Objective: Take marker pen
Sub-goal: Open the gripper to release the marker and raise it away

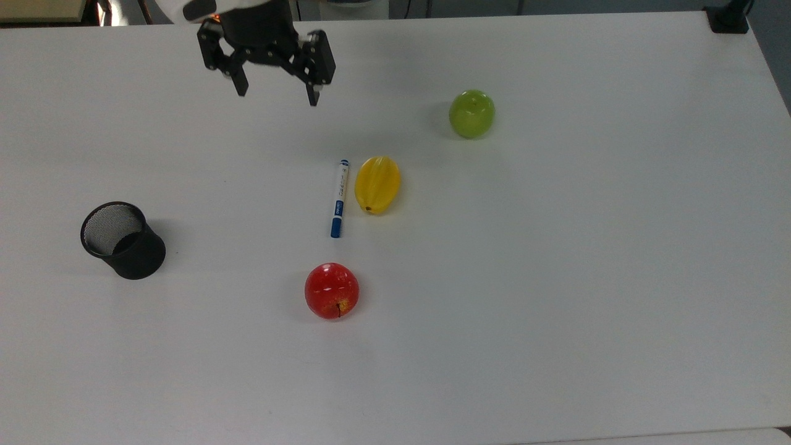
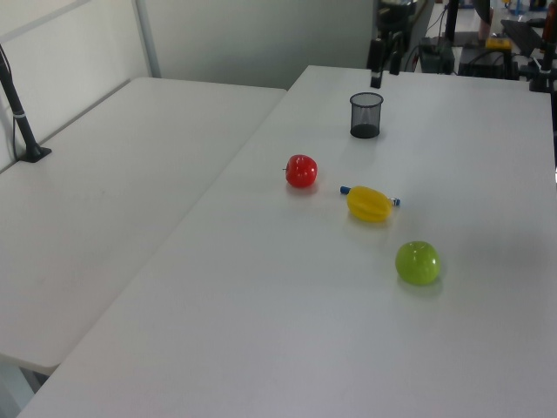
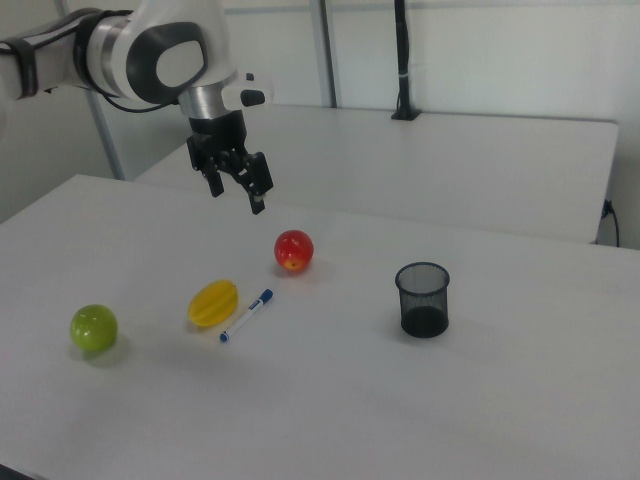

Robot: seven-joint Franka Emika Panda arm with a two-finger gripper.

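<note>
The marker pen (image 1: pixel 338 198) lies flat on the white table, white barrel with a blue cap pointing toward the red apple. It rests just left of the yellow fruit (image 1: pixel 377 184) in the top view. In the left view the yellow fruit (image 2: pixel 370 204) hides most of the marker pen (image 2: pixel 345 189). In the right view the marker pen (image 3: pixel 247 314) lies whole. My gripper (image 1: pixel 277 96) hangs open and empty, high above the table, well away from the pen toward the top view's upper left. In the right view the gripper (image 3: pixel 237 198) is above and to the left of the red apple.
A red apple (image 1: pixel 332 290) sits near the pen's cap end. A green apple (image 1: pixel 471 113) stands to the top view's upper right. A black mesh cup (image 1: pixel 122 240) stands upright at the top view's left. The table (image 1: pixel 587 278) stretches wide on the top view's right.
</note>
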